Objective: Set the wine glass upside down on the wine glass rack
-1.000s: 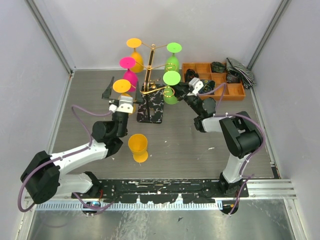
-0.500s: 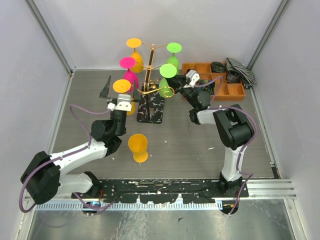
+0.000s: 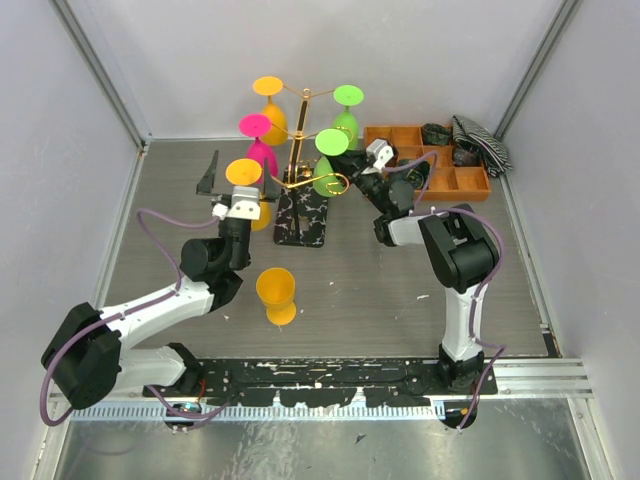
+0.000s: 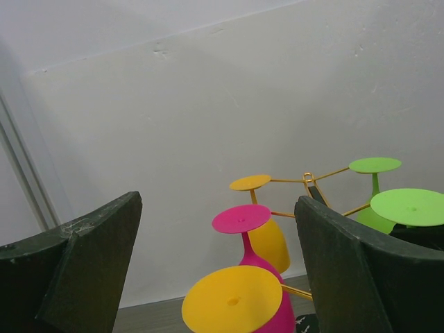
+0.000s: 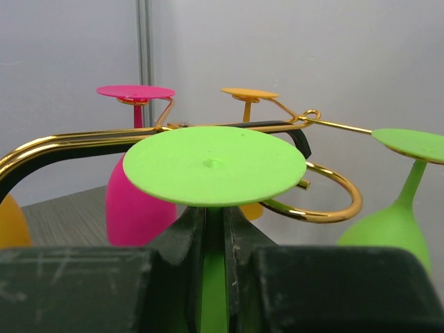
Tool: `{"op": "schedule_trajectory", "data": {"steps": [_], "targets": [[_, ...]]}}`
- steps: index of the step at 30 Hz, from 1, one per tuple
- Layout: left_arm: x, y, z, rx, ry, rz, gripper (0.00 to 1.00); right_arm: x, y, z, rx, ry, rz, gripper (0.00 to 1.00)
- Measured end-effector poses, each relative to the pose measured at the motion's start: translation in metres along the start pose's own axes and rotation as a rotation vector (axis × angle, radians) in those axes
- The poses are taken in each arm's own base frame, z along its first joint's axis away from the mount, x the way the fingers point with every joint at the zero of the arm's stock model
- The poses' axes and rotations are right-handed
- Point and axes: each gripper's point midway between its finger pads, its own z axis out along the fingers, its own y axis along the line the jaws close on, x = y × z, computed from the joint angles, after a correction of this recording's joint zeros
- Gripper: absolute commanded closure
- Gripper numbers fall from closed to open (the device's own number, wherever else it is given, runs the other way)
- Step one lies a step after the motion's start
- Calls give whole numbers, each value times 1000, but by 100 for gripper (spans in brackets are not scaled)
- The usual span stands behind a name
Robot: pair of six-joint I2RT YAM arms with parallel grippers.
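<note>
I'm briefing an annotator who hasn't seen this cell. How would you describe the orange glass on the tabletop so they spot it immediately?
Find the gold rack mid-table. From its black base, come toward the arms: the orange glass is there, beside the left arm. It alone rests on the tabletop; all other glasses are up among its hooks.

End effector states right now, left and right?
Left end effector: open, holding nothing.
Right end effector: closed on the stem of the green wine glass.
</note>
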Motion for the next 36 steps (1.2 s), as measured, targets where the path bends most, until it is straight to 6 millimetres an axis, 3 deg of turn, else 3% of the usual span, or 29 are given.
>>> {"op": "schedule_trajectory", "data": {"steps": [9,25,36], "targets": [[1,2,1,-4,1,1,2,9,0,2,8,7,10,99],[4,3,1,-7,7,6,2,15,-18,10,103,-19,9,99],[10,-2,1,11,24,12,2,15,-42,4,238,-22,-57,99]]}}
